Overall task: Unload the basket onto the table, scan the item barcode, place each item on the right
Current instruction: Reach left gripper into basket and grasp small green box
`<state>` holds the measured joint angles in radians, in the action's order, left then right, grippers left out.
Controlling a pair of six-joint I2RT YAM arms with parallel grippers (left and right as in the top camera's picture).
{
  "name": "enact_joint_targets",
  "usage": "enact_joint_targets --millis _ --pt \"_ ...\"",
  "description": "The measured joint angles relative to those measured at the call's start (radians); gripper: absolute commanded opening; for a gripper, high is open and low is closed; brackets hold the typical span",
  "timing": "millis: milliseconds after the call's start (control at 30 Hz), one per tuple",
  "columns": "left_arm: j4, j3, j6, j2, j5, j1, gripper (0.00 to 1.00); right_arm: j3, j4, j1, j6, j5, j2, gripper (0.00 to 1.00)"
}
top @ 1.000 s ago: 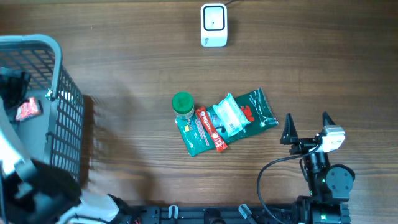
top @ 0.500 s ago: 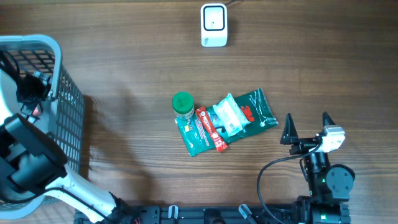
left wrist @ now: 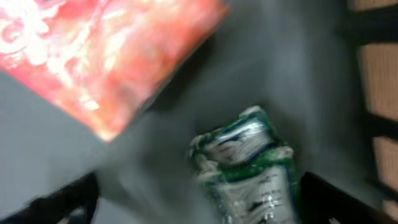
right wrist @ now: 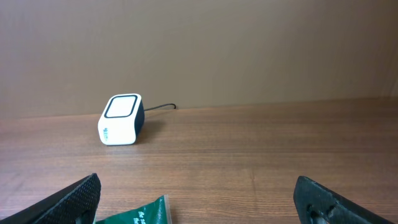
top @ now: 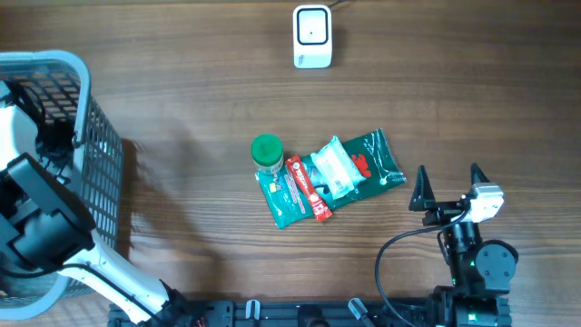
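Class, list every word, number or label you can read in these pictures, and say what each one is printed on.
Nothing reads clearly.
Green packet: white lettering, cut off by the frame.
Scanner: side mark too small.
Red stick packet, clear packet: print too small.
Red packet, green-and-white packet, left wrist view: blurred.

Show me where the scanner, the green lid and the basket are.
scanner (top: 311, 36), overhead view, on its top face.
green lid (top: 266, 148), overhead view, on the lid's middle.
basket (top: 45, 60), overhead view, on its far rim.
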<state>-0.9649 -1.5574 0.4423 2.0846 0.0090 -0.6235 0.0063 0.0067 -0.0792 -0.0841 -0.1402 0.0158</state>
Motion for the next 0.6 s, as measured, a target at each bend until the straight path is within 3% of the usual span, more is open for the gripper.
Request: enact_joint_targets --millis 100,167,400,600 --pt "-0.056 0.005 0.027 0.0 -0.042 0.0 0.43 0.0 0.0 0.0 0.0 0.0 0.0 1.0" --pt "-0.084 0.005 0.057 -0.002 -0.064 0.003 0.22 0.0 0.0 0.0 0.0 0.0 0.0 1.0" --pt "-0.146 0.006 0.114 -0.002 -0.135 0.003 0.18 0.0 0.0 0.0 0.0 0.0 0.0 1.0" --pt "-0.163 0.009 0.124 -0.016 -0.148 0.002 0.21 0.0 0.0 0.0 0.0 0.0 0.0 1.0"
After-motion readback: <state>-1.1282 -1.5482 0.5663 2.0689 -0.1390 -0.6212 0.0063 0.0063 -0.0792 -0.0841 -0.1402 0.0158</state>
